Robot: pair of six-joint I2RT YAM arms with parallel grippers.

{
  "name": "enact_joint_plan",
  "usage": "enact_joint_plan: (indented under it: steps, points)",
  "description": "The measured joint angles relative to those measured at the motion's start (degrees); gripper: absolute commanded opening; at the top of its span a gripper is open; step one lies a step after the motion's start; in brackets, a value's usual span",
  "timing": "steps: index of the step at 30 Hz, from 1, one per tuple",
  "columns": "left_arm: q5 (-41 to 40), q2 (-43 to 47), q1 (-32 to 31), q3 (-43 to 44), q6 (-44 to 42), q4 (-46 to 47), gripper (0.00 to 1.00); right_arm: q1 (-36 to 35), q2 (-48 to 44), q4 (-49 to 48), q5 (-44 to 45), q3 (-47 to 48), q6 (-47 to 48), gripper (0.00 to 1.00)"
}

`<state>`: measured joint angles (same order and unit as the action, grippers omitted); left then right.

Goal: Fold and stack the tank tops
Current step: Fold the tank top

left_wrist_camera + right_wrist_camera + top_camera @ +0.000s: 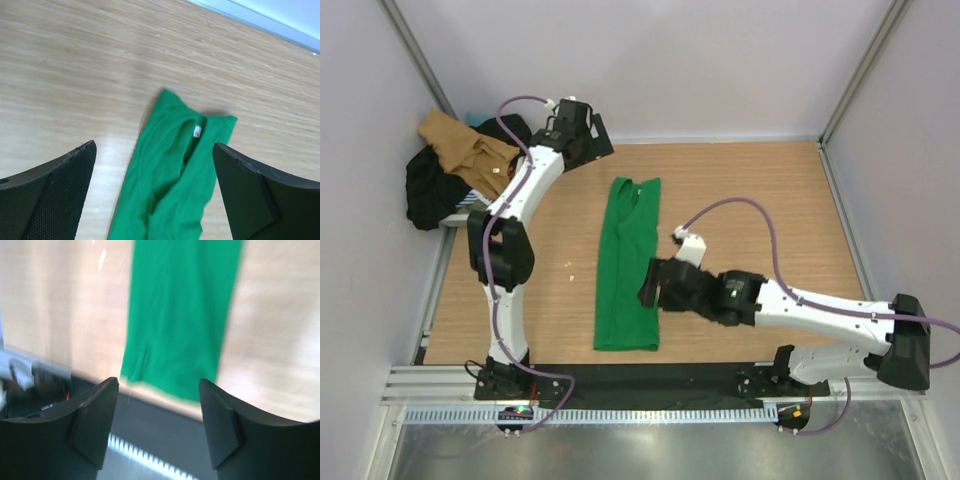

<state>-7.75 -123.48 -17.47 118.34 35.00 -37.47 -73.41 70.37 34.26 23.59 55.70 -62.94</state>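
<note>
Overhead, a wooden table (760, 190) is seen with a green tank top (628, 265) laid flat near its middle. The top is folded lengthwise into a narrow strip, with the neck and straps toward the far edge and the hem close to the near edge. In the left wrist view, a small white label (197, 131) is shown inside the neckline.

The left gripper (582, 135) is held over the far edge of the table, just beyond the strap end of the green top. Its jaws are spread wide and nothing is held between them.

The right gripper (650, 285) is placed at the right side of the strip, over its nearer half. Its jaws are also spread and empty, and the cloth is not touched.

A tan tank top (460, 145) is heaped at the far left corner, on a black garment (430, 190), well apart from the green one.
</note>
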Motion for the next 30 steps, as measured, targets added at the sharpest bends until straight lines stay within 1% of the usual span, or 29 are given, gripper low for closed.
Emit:
enact_joint_plan:
  steps: [2,3,6,10,13,15,16,20,23,24,25,26,27,30]
  points:
    - [0.1,5.3,0.0,-4.4,-0.1,0.1,0.96,8.1,-0.9,-1.0,-1.7,0.0,3.8,0.67]
    - [0.1,7.4,0.1,-6.3,-0.1,0.1,0.94,11.7,-0.7,-1.6,-2.4,0.0,5.8,0.63]
    - [1.2,14.7,0.1,-13.9,-0.3,0.6,0.88,21.3,3.1,-2.3,-5.1,1.7,11.7,0.58]
    - [3.4,22.8,0.1,-27.1,0.1,3.3,0.84,30.2,10.9,-4.9,-10.4,5.1,17.3,0.57]
    - [4.9,28.1,0.0,-39.6,1.1,6.6,0.82,35.8,18.6,-7.3,-15.4,8.9,20.7,0.59]
    - [5.6,30.1,-0.2,-46.5,2.1,8.4,0.8,38.1,23.4,-8.4,-17.4,11.7,22.2,0.58]
    - [6.0,30.7,-0.2,-48.8,2.4,9.2,0.77,39.2,26.1,-9.0,-18.6,13.5,22.8,0.56]
    - [8.2,32.4,-0.1,-56.7,4.1,13.2,0.72,42.1,34.9,-12.6,-24.0,19.0,24.0,0.56]
    - [9.5,32.3,-0.1,-58.8,5.0,16.1,0.68,43.5,39.4,-14.4,-26.8,21.6,24.3,0.55]
    - [9.8,32.3,-0.2,-58.8,5.1,16.6,0.67,43.8,40.5,-14.7,-27.2,22.4,24.3,0.53]
    - [10.3,31.9,-0.1,-58.8,5.3,17.7,0.64,44.2,42.0,-15.0,-27.8,23.6,24.4,0.52]
    - [10.6,31.5,-0.2,-58.7,5.4,18.6,0.63,44.5,43.4,-15.2,-28.3,24.8,24.5,0.52]
    - [11.1,30.7,-0.2,-58.5,5.5,19.7,0.61,44.8,44.9,-15.4,-28.9,26.0,24.5,0.52]
    - [12.2,27.4,-0.3,-58.0,5.9,22.0,0.58,45.6,48.4,-16.0,-29.9,29.0,24.8,0.5]
